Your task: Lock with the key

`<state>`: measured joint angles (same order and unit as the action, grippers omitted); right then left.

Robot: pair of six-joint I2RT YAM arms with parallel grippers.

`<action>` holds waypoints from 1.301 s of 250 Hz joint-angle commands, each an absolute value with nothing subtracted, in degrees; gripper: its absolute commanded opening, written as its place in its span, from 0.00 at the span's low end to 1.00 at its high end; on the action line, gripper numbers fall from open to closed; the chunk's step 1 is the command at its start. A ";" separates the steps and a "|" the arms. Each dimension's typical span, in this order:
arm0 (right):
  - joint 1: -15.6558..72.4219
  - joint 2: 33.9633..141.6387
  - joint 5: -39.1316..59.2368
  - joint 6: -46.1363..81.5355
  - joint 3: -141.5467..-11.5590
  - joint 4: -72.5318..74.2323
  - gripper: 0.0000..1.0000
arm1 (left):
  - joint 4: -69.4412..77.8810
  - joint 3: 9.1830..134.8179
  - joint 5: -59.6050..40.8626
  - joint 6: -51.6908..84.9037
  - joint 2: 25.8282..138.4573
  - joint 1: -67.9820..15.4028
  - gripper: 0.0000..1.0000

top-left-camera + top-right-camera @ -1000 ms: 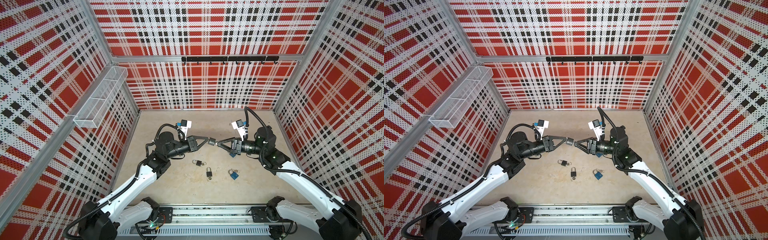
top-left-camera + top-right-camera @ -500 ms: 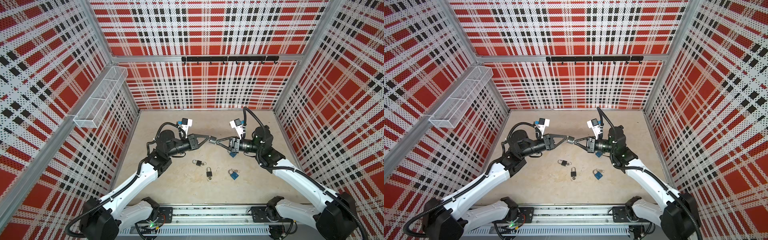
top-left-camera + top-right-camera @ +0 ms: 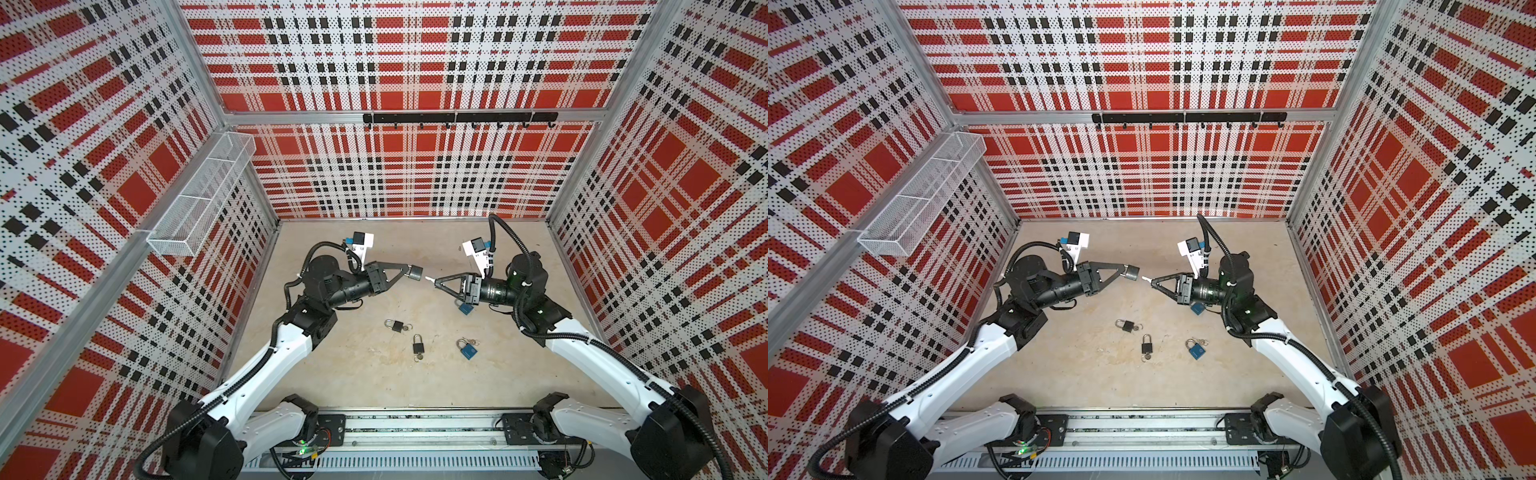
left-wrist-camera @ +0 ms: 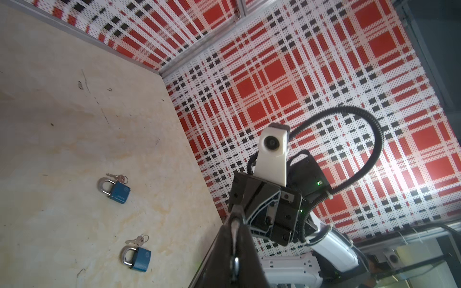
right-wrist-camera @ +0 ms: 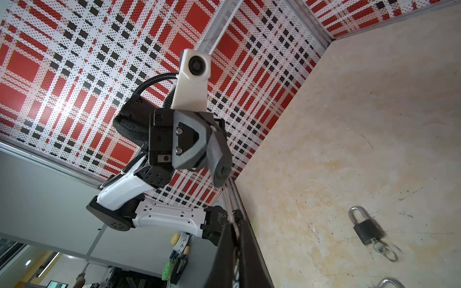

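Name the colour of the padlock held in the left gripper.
Dark grey. The padlock shows best in the right wrist view.

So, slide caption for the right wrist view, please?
Left claw holds a dark grey metal padlock, keyhole end facing camera; black padlock lies on beige table.

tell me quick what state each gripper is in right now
left gripper: shut, holding the dark padlock
right gripper: shut on a small pale piece, apparently the key

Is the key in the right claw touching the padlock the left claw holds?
Apart. Both top views show a small clear gap between the padlock and the key.
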<state>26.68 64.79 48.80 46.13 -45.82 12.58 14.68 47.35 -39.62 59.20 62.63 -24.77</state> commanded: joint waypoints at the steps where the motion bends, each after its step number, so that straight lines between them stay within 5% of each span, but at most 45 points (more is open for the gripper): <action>1: 25.37 62.20 48.48 46.23 -43.42 12.83 0.00 | 17.62 48.42 -41.42 60.30 61.45 -22.45 0.00; 86: 23.47 57.21 40.66 42.74 -36.95 4.80 0.00 | 13.82 46.57 -43.34 55.02 68.16 -23.54 0.00; 166: 23.33 52.82 31.17 37.54 -35.54 -5.37 0.00 | -4.37 53.58 -32.77 37.94 76.05 -32.06 0.00; 325: 23.20 44.01 19.52 38.32 -28.99 -12.80 0.00 | -13.42 64.58 -29.07 28.77 96.41 -41.43 0.00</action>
